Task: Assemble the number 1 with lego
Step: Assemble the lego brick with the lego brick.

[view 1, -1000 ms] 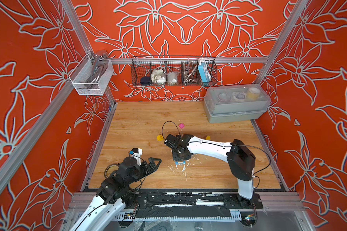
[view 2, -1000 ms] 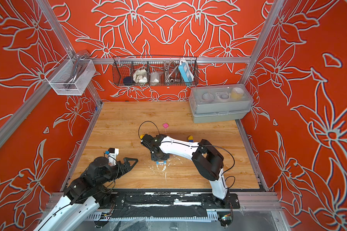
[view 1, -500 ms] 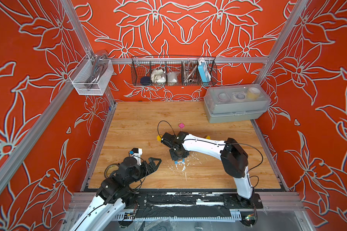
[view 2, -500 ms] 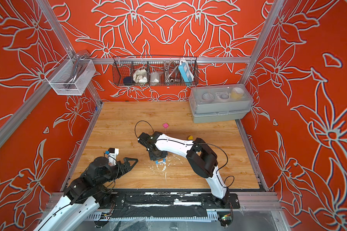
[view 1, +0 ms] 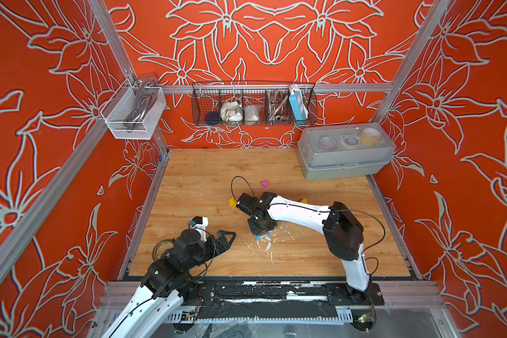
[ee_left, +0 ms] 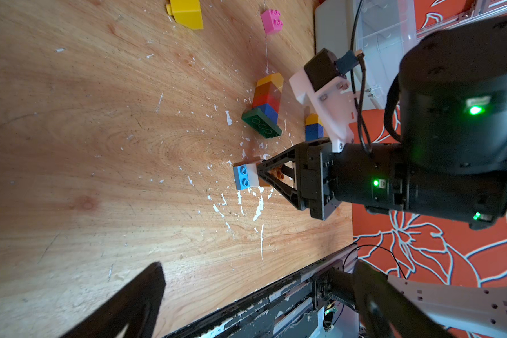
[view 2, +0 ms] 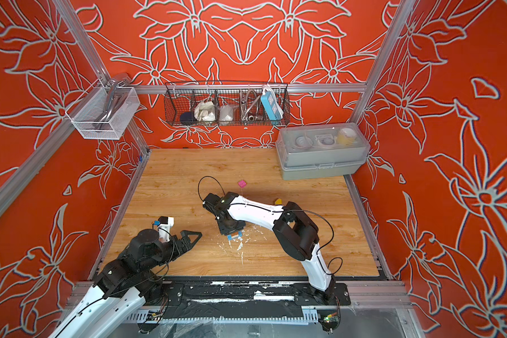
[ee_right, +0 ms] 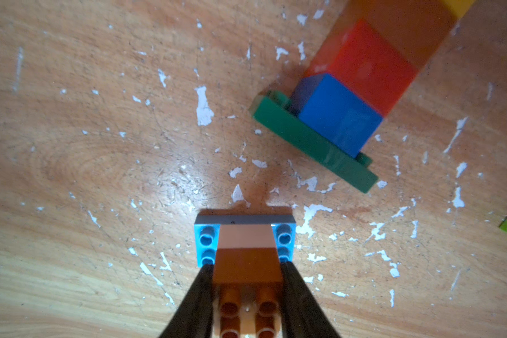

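Wide bare surface (view 1: 205, 175) toward the left wall (view 1: 71, 204) permits passage. A multicolour brick tower (ee_right: 357, 87) sits near the right claw (ee_right: 246, 267), restricting clearance there.

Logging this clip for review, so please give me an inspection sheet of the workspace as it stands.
Surface: scratched wooden tabletop, flecked white.
Job's things: stack of brown brick, pale brick and light blue plate gripped; blue, red, brown and yellow brick tower on a green plate beside it; loose pink brick and yellow brick.
Clutter: yellowish tape roll; grey lidded plastic box.
Grippers: left gripper open, empty; right gripper shut on the stack.
Cables: black cable loop at the right wrist.
Surroundings: orange floral walls; black wire basket; white mesh basket.
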You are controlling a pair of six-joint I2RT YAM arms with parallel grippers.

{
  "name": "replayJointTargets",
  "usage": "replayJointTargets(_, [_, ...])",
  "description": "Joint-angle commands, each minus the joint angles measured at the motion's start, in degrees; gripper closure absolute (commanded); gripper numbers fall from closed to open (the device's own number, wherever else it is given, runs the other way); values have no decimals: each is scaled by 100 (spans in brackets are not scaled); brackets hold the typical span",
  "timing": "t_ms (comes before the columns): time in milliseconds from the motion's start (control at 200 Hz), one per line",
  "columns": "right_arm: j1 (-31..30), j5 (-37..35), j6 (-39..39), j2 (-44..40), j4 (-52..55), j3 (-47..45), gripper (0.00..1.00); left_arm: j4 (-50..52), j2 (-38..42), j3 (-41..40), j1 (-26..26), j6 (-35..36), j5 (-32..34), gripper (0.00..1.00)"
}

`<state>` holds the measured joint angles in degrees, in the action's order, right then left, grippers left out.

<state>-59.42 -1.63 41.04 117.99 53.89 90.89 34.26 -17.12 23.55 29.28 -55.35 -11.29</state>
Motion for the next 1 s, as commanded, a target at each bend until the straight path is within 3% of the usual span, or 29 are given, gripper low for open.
replayJointTargets(0, [9,54,57,754,-273,-533,83,-139,-71,-24,-36,68,-37,0])
replayJointTargets(290, [0,-174,97,386,76,-282,74,-168,-133,-17,-36,77,-47,0])
replayJointTargets(570, [-8,-277,164,155,335,-69,47,-127,-80,-10,-28,77,-40,0])
replayJointTargets(996, [0,-346,316,-345,615,324,35,-113,-62,-8,-36,77,-49,0])
